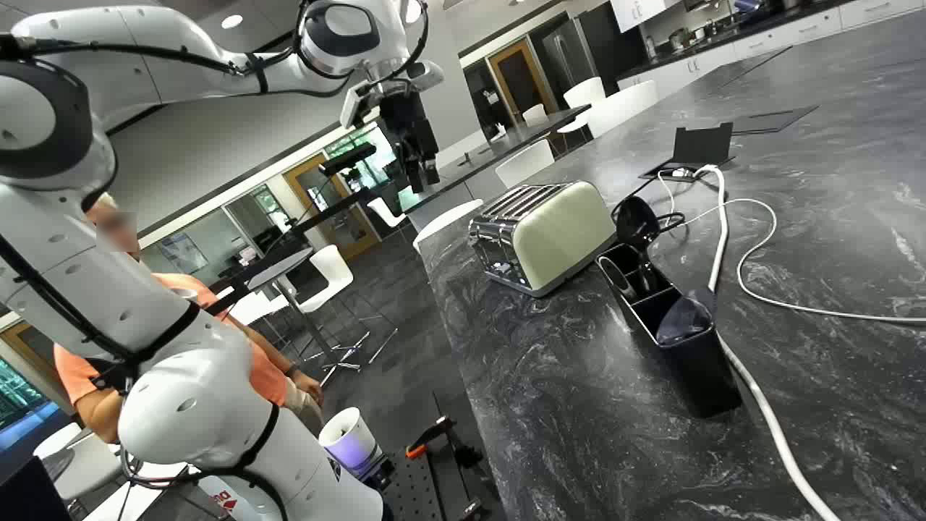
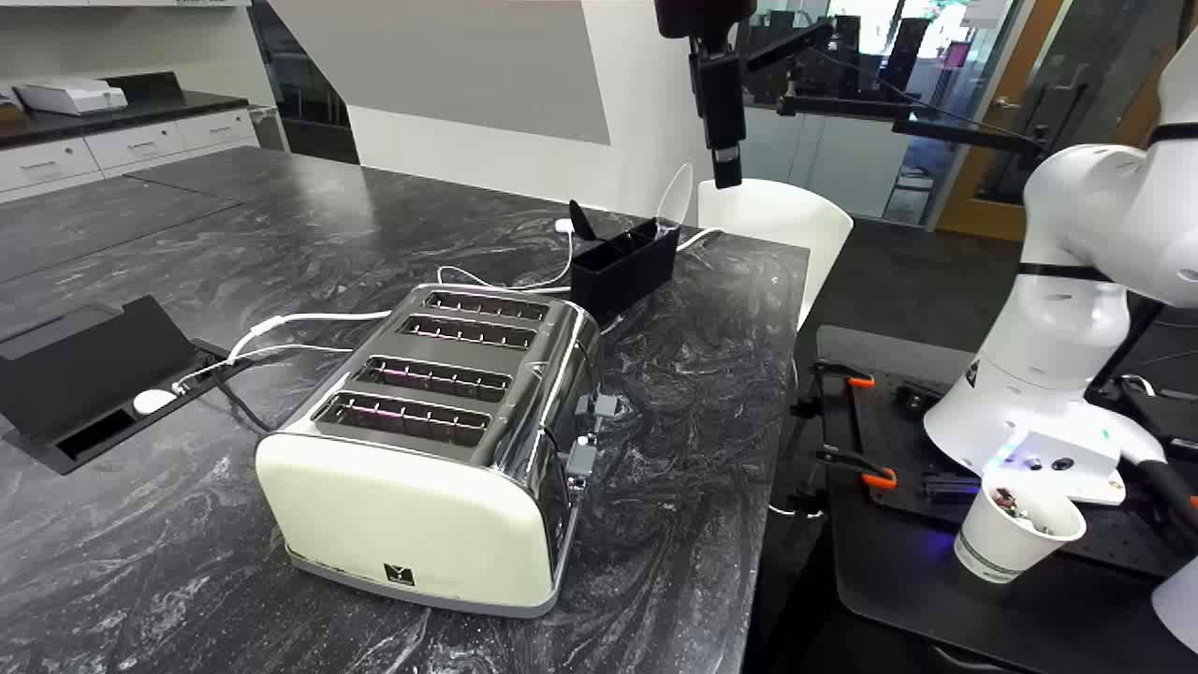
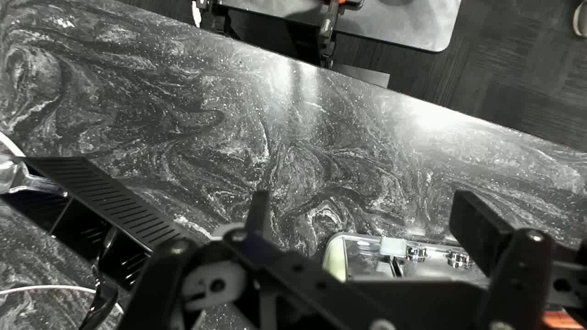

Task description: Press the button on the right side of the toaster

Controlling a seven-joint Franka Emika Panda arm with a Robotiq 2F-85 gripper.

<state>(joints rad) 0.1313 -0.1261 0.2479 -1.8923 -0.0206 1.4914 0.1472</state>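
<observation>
The toaster (image 1: 568, 239) has cream sides and a silver slotted top. It stands on the dark marbled counter in both exterior views (image 2: 412, 515). Two grey lever knobs (image 2: 580, 459) stick out of its silver front face. In the wrist view the toaster (image 3: 337, 261) shows partly, with a pale lever knob (image 3: 393, 246) and round silver controls (image 3: 458, 259) beside it; the gripper body hides the rest. My gripper (image 3: 360, 197) is open and empty, its fingers wide apart. In both exterior views the gripper (image 1: 427, 174) (image 2: 725, 168) hangs in the air above counter height, apart from the toaster.
A black compartment box (image 1: 694, 362) with utensils stands beside the toaster, also in the wrist view (image 3: 114, 211). White cables (image 1: 759, 405) run over the counter to a raised black outlet box (image 2: 122, 374). The counter edge (image 3: 403, 98) faces the robot. A person (image 1: 195, 289) sits behind the arm.
</observation>
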